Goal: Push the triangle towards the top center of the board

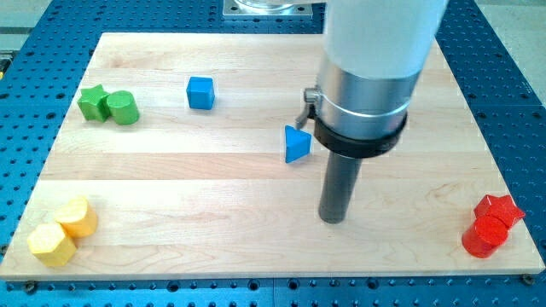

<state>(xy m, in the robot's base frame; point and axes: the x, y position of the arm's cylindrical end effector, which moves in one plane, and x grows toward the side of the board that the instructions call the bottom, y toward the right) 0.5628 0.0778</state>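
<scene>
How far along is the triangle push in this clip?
Done: nothing evident; the blue triangular block sits mid-board, well below the wooden board's top centre. In hand: my tip stands below and right of it, apart. Left: the whole push upward.

A robotics lab bench: a pale wooden board (256, 247) lies on a blue metal table (512, 94) drilled with rows of holes, showing all around the board.

White cylindrical arm housing (380, 30) above a brushed silver collar (363, 94), ringed by a black clamp band (358, 141). Small screw fitting at nine o'clock. Dark grey rod below, flat-ended my tip (333, 220).
</scene>
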